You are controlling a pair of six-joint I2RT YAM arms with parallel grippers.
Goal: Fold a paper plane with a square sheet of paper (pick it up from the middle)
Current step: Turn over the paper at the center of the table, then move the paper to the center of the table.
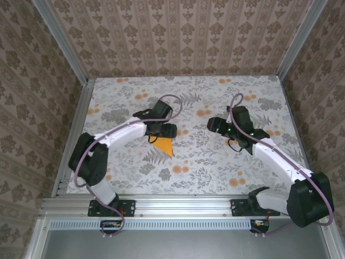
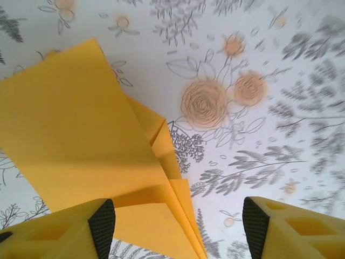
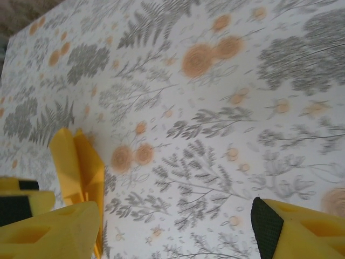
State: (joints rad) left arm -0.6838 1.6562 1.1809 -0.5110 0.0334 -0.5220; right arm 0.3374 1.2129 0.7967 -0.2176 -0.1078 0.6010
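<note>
- The plane [image 1: 164, 145] lies flat on the floral bench [image 1: 215, 167], left of centre. It is a folded orange-yellow wedge with its narrow tip toward the arm bases.
- In the top view the left claw [image 1: 163, 132] hangs right over the plane's wide far end, and the tip pokes out on the near side.
- The left wrist view shows the left claw [image 2: 178, 224] spread wide and pinching nothing.
- In that view the plane [image 2: 97, 162] fills the left half, with layered flaps and a crease visible.
- One left-claw finger [image 2: 81, 232] overlaps the paper's edge in that view; whether it touches cannot be told. The other finger [image 2: 285, 226] stands well apart over bare print.
- The right claw [image 1: 215, 125] sits to the right of the plane, well apart from it.
- The right wrist view shows the right claw [image 3: 175, 226] spread too, over bare bench.
- There the plane [image 3: 81, 167] lies outside the gap, beside the left-hand finger [image 3: 54, 232], which hides its lower part.
</note>
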